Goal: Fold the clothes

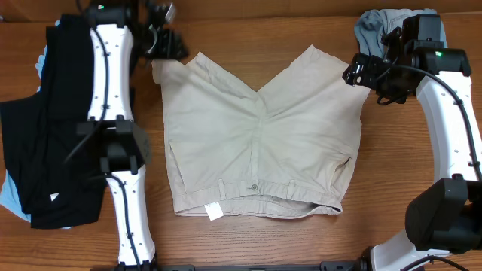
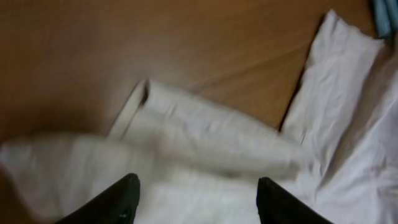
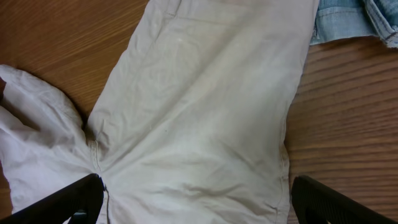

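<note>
Progress check on the folding: not much can be counted as done yet, going by how things lie. Right now the khaki shorts (image 1: 260, 150) are spread flat and open on the table (image 1: 248, 30), and no fold can be seen anywhere in them. Both legs are splayed out, and the waistband with its button (image 1: 254, 187) and white tag (image 1: 214, 211) is laid out full width.

Over the hem of one leg the left gripper (image 2: 198, 180) is moving, fingers apart, with nothing seen pinched between them. The cloth just ahead of its fingertips is bunched up a bit and blurry in the wrist view, so whether it's being touched can't be told. Over the other leg the right gripper (image 3: 196, 183) is held with jaws spread wide and empty. Smooth fabric lies directly beneath it, and the crotch seam sits off to one side.

Just beyond the right gripper the denim shorts (image 3: 348, 18) are heaped, not folded as far as can be made out. Out past the left arm the black garments (image 1: 45, 150) are piled over something pale blue. Whether that pile counts as folded can't really be judged from above, though it looks fairly squared off.

So basically the whole fold on the khaki pair is left. Probably a leg hem needs to be grabbed on each side and brought over, and the denim pair looks to be waiting after that.
</note>
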Available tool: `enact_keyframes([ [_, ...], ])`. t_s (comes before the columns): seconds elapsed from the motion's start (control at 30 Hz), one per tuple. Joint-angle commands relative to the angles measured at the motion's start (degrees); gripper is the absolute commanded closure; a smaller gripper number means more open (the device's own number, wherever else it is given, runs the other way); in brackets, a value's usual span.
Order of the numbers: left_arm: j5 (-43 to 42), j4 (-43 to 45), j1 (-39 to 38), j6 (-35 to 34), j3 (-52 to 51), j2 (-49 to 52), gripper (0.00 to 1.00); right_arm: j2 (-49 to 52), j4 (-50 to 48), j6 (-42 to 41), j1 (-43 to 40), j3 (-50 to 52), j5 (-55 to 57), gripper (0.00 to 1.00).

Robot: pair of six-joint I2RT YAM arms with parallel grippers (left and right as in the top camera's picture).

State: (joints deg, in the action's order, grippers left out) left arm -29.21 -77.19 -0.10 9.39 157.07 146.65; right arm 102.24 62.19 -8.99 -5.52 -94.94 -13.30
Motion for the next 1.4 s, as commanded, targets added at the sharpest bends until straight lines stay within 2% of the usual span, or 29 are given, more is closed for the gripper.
enact_keyframes([
  [0.0, 5.7, 4.7, -5.7, -2.3, 0.9, 0.3, 0.23, -0.2, -0.2, 0.1, 0.0, -0.7, -0.3, 0.0],
  [0.13, 18.4, 11.7, -10.1, -7.5, -1.6, 0.7, 0.12, -0.2, -0.1, 0.1, 0.0, -0.7, -0.3, 0.0],
  [0.27, 24.8, 14.5, -11.7, -11.9, -1.8, 1.6, 0.11, -0.2, 0.1, 0.1, 0.0, -0.7, -0.3, 0.0],
  [0.47, 27.8, 15.0, -11.6, -15.5, -1.8, 4.0, 0.11, -0.2, 0.1, 0.1, 0.0, -0.6, -0.3, 0.0],
  [0.87, 30.0, 15.1, -11.4, -18.0, -2.1, 9.8, 0.12, -0.2, -0.3, 0.5, 0.0, 0.8, -0.3, 0.0],
  [1.0, 30.0, 15.8, -11.5, -18.0, -2.1, 11.6, 0.22, -0.2, -0.6, 1.7, 0.0, 0.8, -0.3, 0.0],
  [1.2, 29.8, 16.2, -11.5, -18.0, -2.1, 12.9, 0.53, -0.2, -0.7, 1.8, 0.0, 0.8, -0.3, 0.0],
  [1.37, 29.8, 17.4, -11.5, -18.0, -2.1, 12.9, 0.65, -0.2, -0.8, 1.8, 0.0, 0.8, -0.3, 0.0],
])
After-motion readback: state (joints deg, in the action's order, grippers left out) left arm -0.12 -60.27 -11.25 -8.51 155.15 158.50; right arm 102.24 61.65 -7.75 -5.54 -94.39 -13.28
